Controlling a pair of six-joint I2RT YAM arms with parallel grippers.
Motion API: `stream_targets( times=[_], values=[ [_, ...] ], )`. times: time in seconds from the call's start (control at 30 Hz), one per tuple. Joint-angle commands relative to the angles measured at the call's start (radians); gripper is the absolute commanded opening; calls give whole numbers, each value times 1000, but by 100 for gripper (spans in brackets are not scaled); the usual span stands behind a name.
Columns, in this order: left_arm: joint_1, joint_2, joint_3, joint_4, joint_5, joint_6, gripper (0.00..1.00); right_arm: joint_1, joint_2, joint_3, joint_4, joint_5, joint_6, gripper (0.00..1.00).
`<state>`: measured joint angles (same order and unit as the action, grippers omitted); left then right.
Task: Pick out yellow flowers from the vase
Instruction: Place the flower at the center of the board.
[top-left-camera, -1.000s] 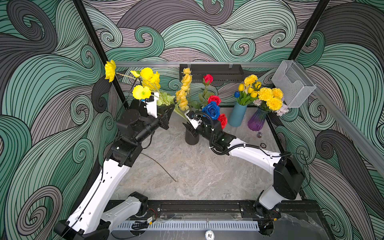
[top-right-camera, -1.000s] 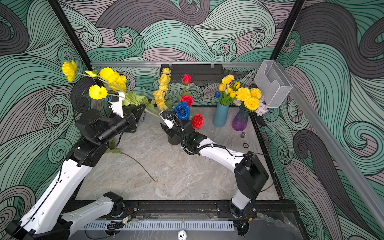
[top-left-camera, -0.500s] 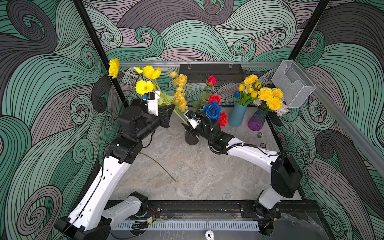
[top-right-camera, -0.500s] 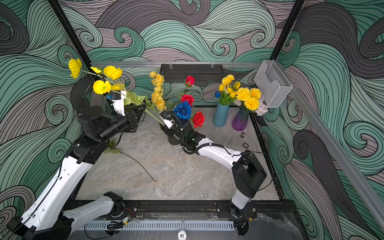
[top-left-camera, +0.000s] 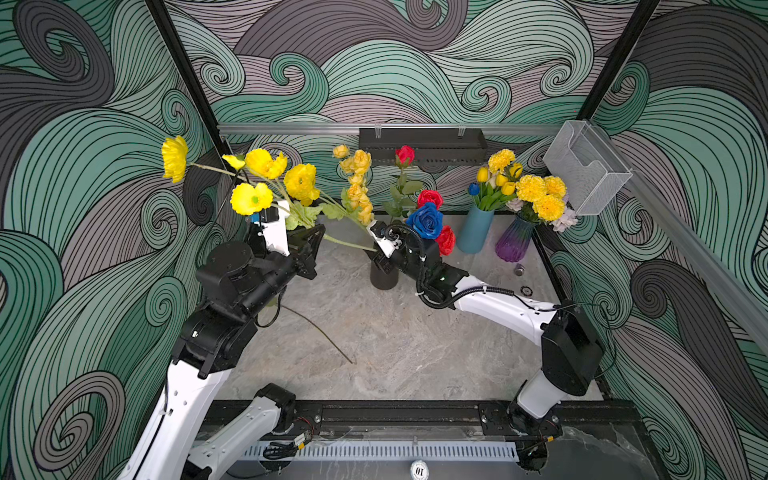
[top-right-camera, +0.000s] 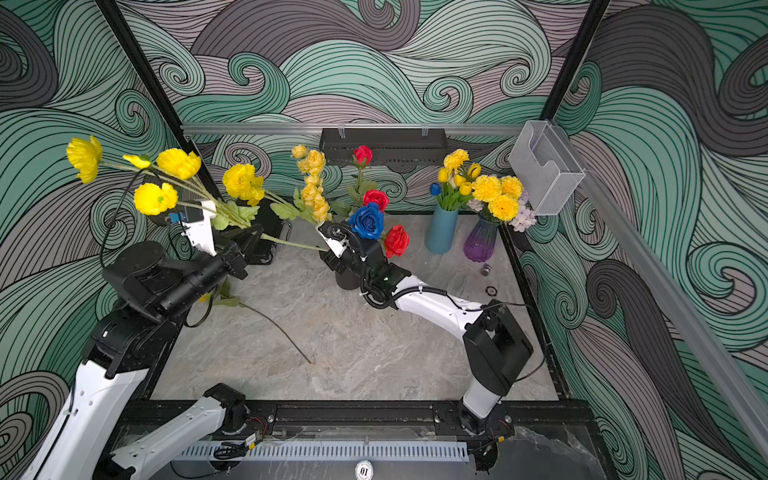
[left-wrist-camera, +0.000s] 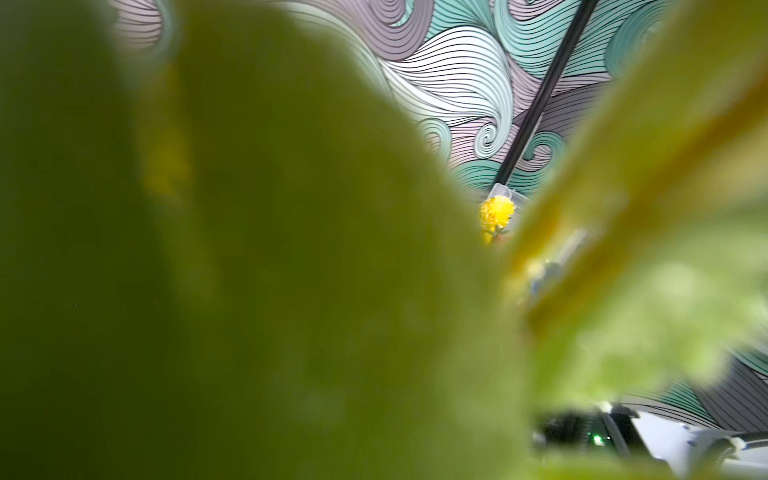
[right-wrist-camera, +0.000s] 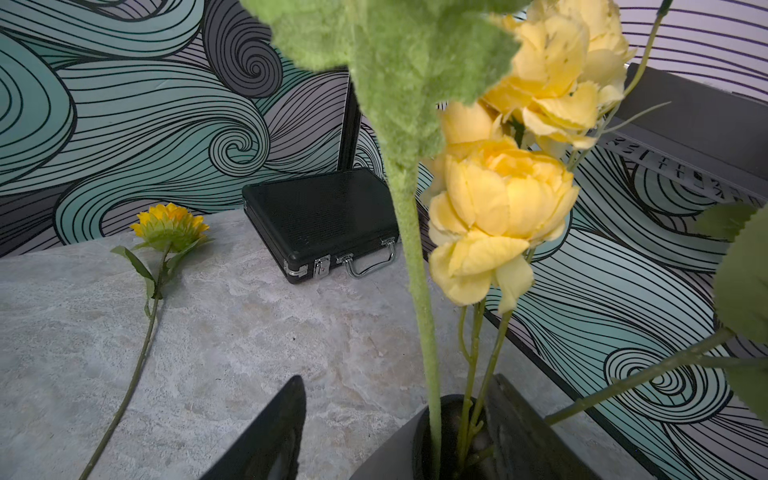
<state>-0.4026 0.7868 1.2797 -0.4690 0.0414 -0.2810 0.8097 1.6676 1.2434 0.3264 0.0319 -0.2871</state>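
Note:
A bunch of yellow flowers, ruffled poppies (top-left-camera: 266, 183) (top-right-camera: 239, 180), leans out to the left with my left gripper (top-left-camera: 311, 239) (top-right-camera: 251, 239) shut on its stems. Another poppy's fuzzy green stem (right-wrist-camera: 415, 266) still ends inside the mouth of the black vase (top-left-camera: 383, 279) (right-wrist-camera: 386, 455). The vase also holds a pale yellow rose spray (top-left-camera: 358, 187) (right-wrist-camera: 498, 216), red roses (top-left-camera: 430, 198) and a blue rose (top-left-camera: 426, 220). My right gripper (top-left-camera: 376, 264) (right-wrist-camera: 399, 419) is open, with one finger on each side of the vase's rim. Blurred leaves fill the left wrist view.
One yellow flower (right-wrist-camera: 168, 226) lies on the marble table (top-left-camera: 395, 340) at the left, its stem (top-left-camera: 320, 332) trailing forward. A black case (right-wrist-camera: 324, 224) sits at the back left. A blue vase (top-left-camera: 473, 232) and a purple vase (top-left-camera: 513, 243) with yellow blooms stand back right.
My left gripper has pulled the poppy bunch to the left and tilted it away from the black vase. The right gripper's jaws have opened wider at the vase.

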Motion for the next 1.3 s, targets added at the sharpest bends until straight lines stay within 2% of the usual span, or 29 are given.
stream_targets(
  times=[0.0,0.03,0.07,0.13,0.2,0.3,0.57,0.63,0.9,1.07,1.27],
  values=[
    [-5,-41,-39,-168,-231,8,2,-9,2,22,15,-19,-5,70],
    [-4,-45,-46,-193,-279,-4,2,-9,0,21,15,-26,-5,71],
    [-4,-49,-56,-211,-322,-12,2,-8,0,21,12,-34,-5,78],
    [-4,-48,-72,-218,-354,-18,2,-8,-1,19,7,-41,-6,84],
    [-3,-44,-77,-213,-361,-23,2,-7,-3,13,8,-46,-13,99],
    [-4,-40,-78,-200,-394,-25,2,-6,-8,3,10,-50,-20,99],
    [-4,-24,-60,-250,-596,-2,2,31,-25,-18,-17,-31,-111,100],
    [-2,-10,-62,-259,-608,-4,2,45,-30,-21,-27,-23,-138,99],
    [21,54,-61,-324,-392,-133,3,86,-72,-37,-68,-26,-156,99],
    [92,66,-99,-346,-219,-213,3,112,-103,-60,-83,-40,-149,99],
    [235,94,-197,-296,31,-280,3,150,-137,-91,-94,-49,-135,99]
  ],
)
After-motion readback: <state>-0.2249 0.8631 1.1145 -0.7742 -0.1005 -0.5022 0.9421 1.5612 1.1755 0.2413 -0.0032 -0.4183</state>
